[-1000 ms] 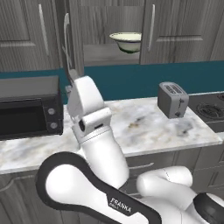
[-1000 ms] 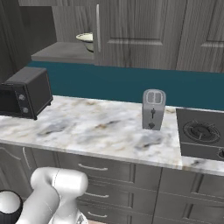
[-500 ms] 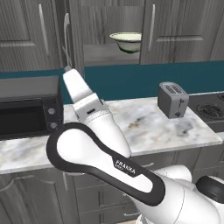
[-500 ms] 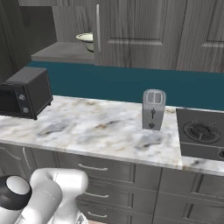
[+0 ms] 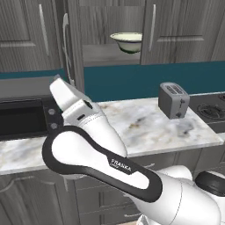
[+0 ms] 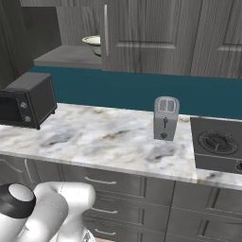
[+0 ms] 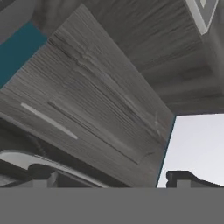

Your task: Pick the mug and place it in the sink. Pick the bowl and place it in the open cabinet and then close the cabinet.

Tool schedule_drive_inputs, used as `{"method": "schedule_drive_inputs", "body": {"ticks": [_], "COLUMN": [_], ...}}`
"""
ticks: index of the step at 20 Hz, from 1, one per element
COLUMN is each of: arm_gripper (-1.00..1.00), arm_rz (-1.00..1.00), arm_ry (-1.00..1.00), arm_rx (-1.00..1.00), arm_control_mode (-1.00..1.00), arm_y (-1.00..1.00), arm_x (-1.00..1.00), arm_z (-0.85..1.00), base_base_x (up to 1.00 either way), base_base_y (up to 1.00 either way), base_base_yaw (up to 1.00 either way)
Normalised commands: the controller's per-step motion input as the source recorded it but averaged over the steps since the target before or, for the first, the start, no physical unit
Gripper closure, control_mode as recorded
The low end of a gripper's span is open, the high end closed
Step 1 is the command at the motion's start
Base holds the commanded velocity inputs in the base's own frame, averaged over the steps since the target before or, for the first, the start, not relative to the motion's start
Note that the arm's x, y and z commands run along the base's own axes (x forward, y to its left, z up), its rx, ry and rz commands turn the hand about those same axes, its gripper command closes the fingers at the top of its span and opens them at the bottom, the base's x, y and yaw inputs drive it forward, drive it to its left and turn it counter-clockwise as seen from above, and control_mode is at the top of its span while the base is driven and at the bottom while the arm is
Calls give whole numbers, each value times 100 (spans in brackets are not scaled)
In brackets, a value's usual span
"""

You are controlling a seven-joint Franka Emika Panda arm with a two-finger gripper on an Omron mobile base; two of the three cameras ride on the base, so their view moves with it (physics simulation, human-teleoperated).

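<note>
The cream-white bowl (image 5: pixel 127 41) with its green lower outside sits on the shelf of the open cabinet (image 5: pixel 107 56). In the right base view the bowl (image 6: pixel 93 43) is half hidden behind a closed door. The cabinet's open door (image 5: pixel 72 48) stands edge-on at the left with its long bar handle. My gripper (image 7: pixel 113 178) is open and holds nothing, its dark fingertips (image 7: pixel 186 177) set wide apart. It faces a grey wood-grain door panel (image 7: pixel 100 100) at close range. The mug and the sink are out of view.
A black microwave (image 5: pixel 22 118) stands on the marble counter (image 5: pixel 145 127) at the left, just beside my arm. A silver toaster (image 5: pixel 173 100) stands to the right, and a stove burner (image 6: pixel 217 142) lies past it. Drawers (image 6: pixel 123 182) run below the counter.
My arm has swung up and left toward the open cabinet door, its long link now stretched across the left base view. The bowl, toaster and microwave have not moved.
</note>
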Motion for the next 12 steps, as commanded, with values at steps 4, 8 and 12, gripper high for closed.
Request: {"method": "schedule_drive_inputs", "body": {"ticks": [4,8,12], "arm_gripper": [-100,-100,-100], "arm_rz": [-32,-37,-41], "arm_ry": [5,8,11], "arm_rx": [0,0,0], "arm_control_mode": [-100,-100,-100], "arm_y": [55,42,66], "arm_x": [-62,-38,0], "arm_z": [-4,0,0], "base_base_x": [0,0,0], "base_base_y": [0,0,0], "base_base_yaw": [0,0,0]}}
